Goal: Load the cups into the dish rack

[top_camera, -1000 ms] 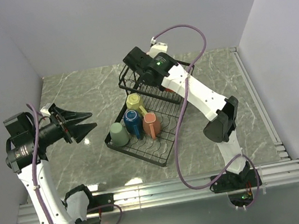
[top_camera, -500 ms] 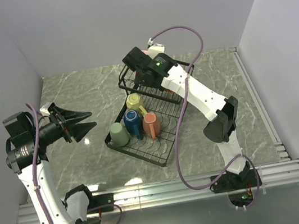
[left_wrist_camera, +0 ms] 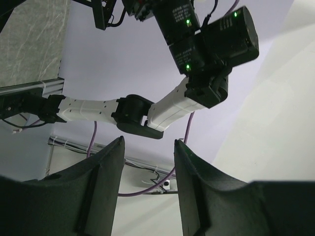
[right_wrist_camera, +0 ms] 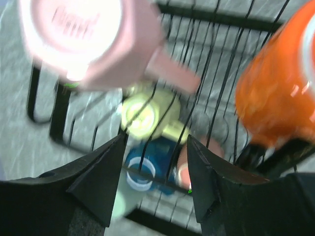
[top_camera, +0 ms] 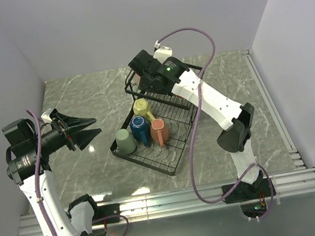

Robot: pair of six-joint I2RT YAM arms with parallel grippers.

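Observation:
The black dish rack (top_camera: 147,161) sits mid-table. On its flat tray stand a pale green cup (top_camera: 125,141), a blue cup (top_camera: 140,128), a yellow-green cup (top_camera: 142,107) and a salmon cup (top_camera: 159,131). My right gripper (top_camera: 142,86) hovers over the raised basket, open and empty (right_wrist_camera: 156,137). In the right wrist view a pink cup (right_wrist_camera: 83,34) and an orange cup (right_wrist_camera: 280,88) sit upside down close below, with the yellow-green cup (right_wrist_camera: 147,115) and blue cup (right_wrist_camera: 145,162) farther down through the wires. My left gripper (top_camera: 90,130) is open and empty, held high left of the rack.
The left wrist view looks up past its open fingers (left_wrist_camera: 106,187) at the right arm (left_wrist_camera: 162,105) and the walls. Walls close the table at the back and both sides. A metal rail (top_camera: 170,200) runs along the near edge.
My right wrist has shifted slightly back and to the left over the basket. The left arm and the cups on the tray have not moved.

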